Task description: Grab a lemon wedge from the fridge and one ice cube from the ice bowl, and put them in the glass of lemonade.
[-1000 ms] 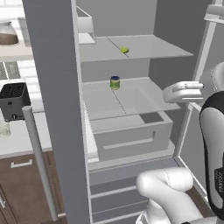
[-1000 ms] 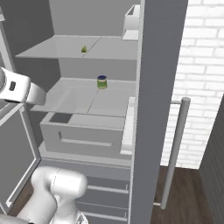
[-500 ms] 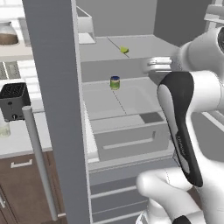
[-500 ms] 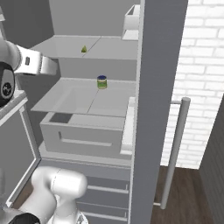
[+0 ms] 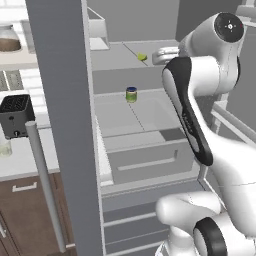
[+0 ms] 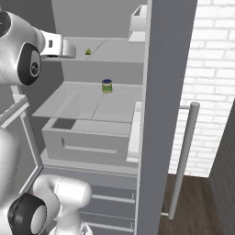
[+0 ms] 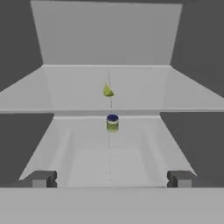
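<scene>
- The jaws stand as wide apart as they go, with nothing between them; in the hand view the gripper [image 7: 109, 178] shows as two dark finger tips [image 7: 41, 179] at 7 and 5 o'clock, far apart, with bare shelf between.
- The lemon wedge [image 7: 107, 91] lies on the upper shelf [image 7: 65, 92] of the fridge [image 5: 65, 125], just above the hand view's centre, towards 12 o'clock from the gripper and well apart from it; nothing touches it.
- The hand view shows the wedge's shape best: a rounded yellow-green body with a pointed tip towards 12 o'clock, its long axis near upright in that frame; its true lie in the room cannot be told.
- In the left base view the lemon wedge [image 5: 142, 57] is only a small flattish blob at about 1 o'clock from the green jar [image 5: 131, 94]; in the right base view the wedge [image 6: 88, 52] reads as a tiny peaked cone at 11 o'clock from the jar [image 6: 107, 86].
- The jar, blue-lidded, stands upright on the lower shelf [image 5: 150, 112], one level under the wedge; in the hand view the jar [image 7: 112, 123] sits directly at 6 o'clock from it.
- The left base view alone takes in the counter [image 5: 25, 160] at 9 o'clock, with a black toaster [image 5: 16, 116] and a lidded jar of brown powder [image 5: 10, 39] above; the right base view instead shows a white brick wall [image 6: 211, 69] at 3 o'clock and the door's silver handle [image 6: 183, 160].
- Both base views show the pulled-out grey drawer [image 6: 87, 142] below the shelves; the hand view does not.
</scene>
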Robot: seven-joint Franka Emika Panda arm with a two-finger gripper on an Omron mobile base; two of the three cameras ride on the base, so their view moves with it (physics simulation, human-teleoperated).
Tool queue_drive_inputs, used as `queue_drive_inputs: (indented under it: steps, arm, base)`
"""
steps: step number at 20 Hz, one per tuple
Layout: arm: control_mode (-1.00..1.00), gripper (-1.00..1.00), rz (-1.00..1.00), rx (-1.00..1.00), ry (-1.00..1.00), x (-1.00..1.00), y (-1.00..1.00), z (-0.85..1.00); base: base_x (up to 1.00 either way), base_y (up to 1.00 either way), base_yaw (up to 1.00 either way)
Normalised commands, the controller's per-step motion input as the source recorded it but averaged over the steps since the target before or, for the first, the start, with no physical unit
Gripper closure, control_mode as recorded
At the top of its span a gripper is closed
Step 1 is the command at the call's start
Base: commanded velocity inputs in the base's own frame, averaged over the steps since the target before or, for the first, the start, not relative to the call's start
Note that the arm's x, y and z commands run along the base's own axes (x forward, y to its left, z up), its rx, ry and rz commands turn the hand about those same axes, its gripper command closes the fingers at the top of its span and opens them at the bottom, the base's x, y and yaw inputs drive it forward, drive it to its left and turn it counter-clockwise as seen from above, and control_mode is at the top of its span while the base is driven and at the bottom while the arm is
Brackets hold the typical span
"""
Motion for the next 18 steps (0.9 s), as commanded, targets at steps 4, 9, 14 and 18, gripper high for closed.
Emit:
queue_drive_inputs:
  steps: [4,9,14,18]
  arm:
    - [-1.0,-1.0,0.07,0.0,0.05,0.86,-0.13,-0.16]
    - [-1.0,-1.0,0.09,0.0,0.12,0.71,-0.09,-0.08]
    - [-1.0,-1.0,0.06,-0.05,0.22,0.57,0.04,0.0]
    - [-1.0,-1.0,0.0,-0.07,0.2,0.44,0.16,0.02]
  base:
    - [0.0,0.0,0.0]
    - [0.0,0.0,0.0]
    - [0.0,0.0,0.0]
    - [0.0,0.0,0.0]
